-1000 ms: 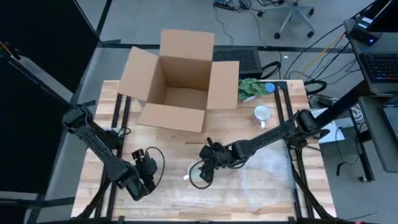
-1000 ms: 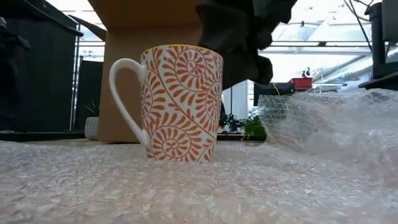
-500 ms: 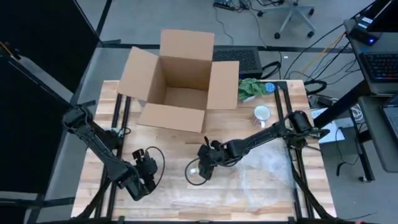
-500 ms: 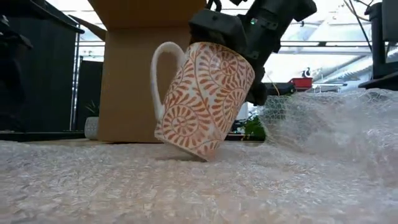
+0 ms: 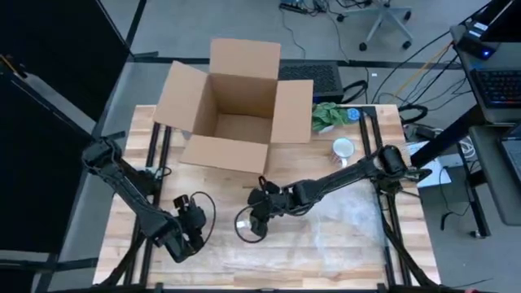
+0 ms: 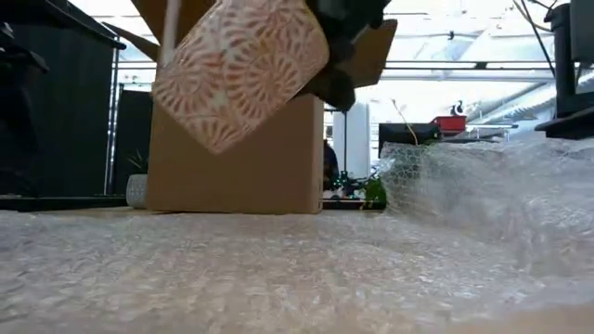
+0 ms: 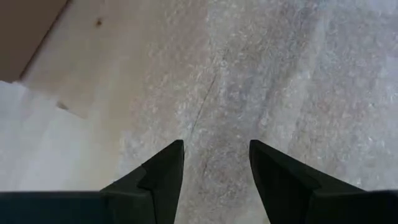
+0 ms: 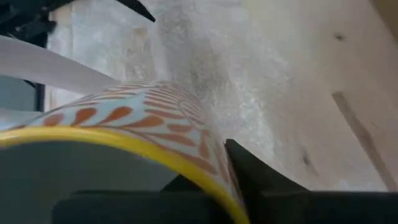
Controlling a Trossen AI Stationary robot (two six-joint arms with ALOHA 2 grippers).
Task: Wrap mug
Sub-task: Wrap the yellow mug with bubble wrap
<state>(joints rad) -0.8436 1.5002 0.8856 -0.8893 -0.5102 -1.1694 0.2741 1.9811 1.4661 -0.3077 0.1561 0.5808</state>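
The orange-patterned mug (image 6: 237, 70), rigid, glazed and judged breakable, is held tilted clear above the bubble wrap (image 6: 297, 274) near the counter's front-middle, clamped at its rim by the right pincer (image 5: 259, 213), while the left pincer (image 7: 214, 168) waits apart near the front-left corner.
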